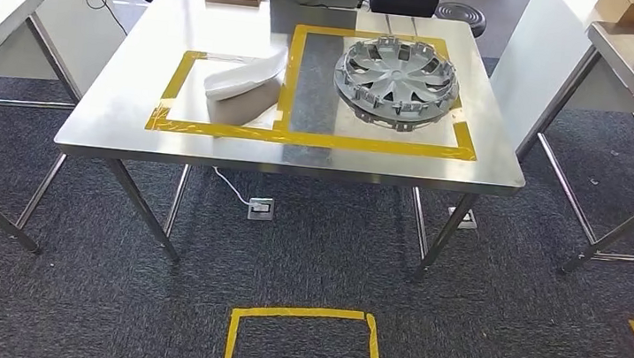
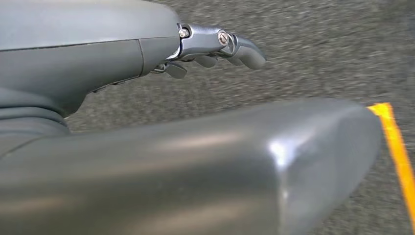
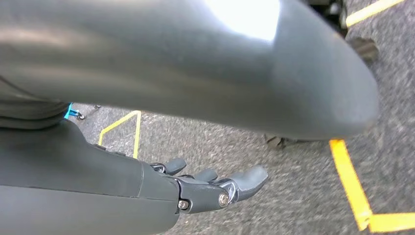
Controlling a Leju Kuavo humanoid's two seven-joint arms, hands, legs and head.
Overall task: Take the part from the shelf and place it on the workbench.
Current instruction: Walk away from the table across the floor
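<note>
Wheel cover [image 1: 397,80] and white part [image 1: 244,80] are sitting in the taped boxes on the counter [image 1: 106,126]. Left hand [image 2: 215,46] and right hand [image 3: 210,188] hang over carpet, fingers apart, holding nothing.

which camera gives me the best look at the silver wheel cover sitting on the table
The head view. It shows the whole wheel cover from above, lying inside the right taped rectangle on the steel table. The two wrist views point down at the carpet past the left hand and right hand, so they show nothing of it.
</note>
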